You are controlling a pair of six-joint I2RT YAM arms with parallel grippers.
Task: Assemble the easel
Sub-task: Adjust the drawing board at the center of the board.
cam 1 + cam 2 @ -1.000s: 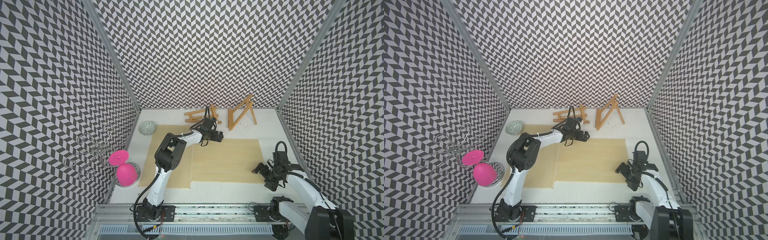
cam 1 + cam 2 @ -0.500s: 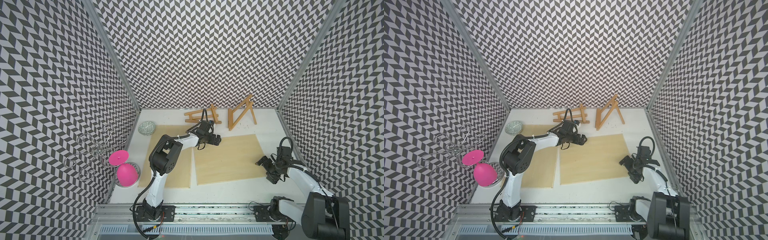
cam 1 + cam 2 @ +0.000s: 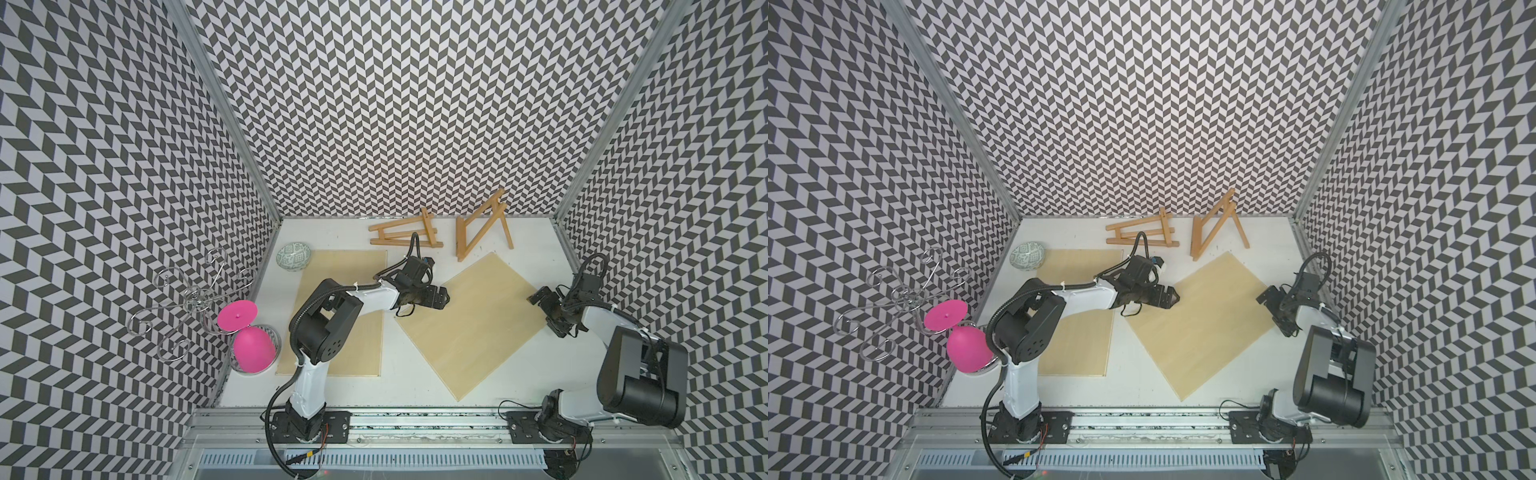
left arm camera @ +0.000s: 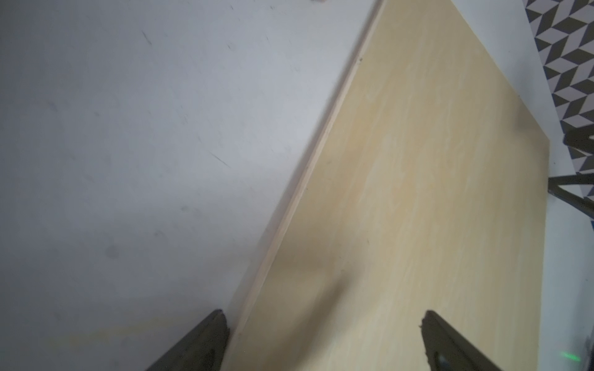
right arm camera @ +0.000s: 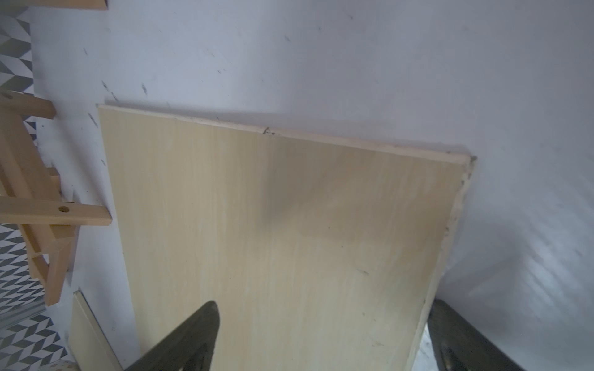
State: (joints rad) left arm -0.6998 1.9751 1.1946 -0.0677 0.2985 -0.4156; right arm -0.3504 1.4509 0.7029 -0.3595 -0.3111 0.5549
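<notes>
Two wooden easel frames lie at the back of the table: one flat [image 3: 401, 232] [image 3: 1140, 232], one tilted up [image 3: 482, 226] [image 5: 32, 192]. A pale plywood board [image 3: 473, 316] [image 3: 1200, 320] [image 4: 418, 192] [image 5: 273, 225] lies turned like a diamond on the white table. My left gripper [image 3: 440, 297] [image 3: 1169, 297] [image 4: 323, 318] is open at the board's back-left edge, one finger on each side of it. My right gripper [image 3: 546, 311] [image 3: 1276, 312] [image 5: 324, 308] is open at the board's right corner, one finger over the board, the other beside its edge.
A second plywood board [image 3: 340, 316] lies flat at the left under the left arm. A patterned bowl [image 3: 294, 257] sits at the back left. A pink egg-shaped object [image 3: 252, 349] in a metal dish and a wire rack [image 3: 195, 291] stand by the left wall.
The right-hand board has turned from square with the table to a diamond and slid clear of the left board. The right gripper moved toward the back; the left gripper moved slightly forward.
</notes>
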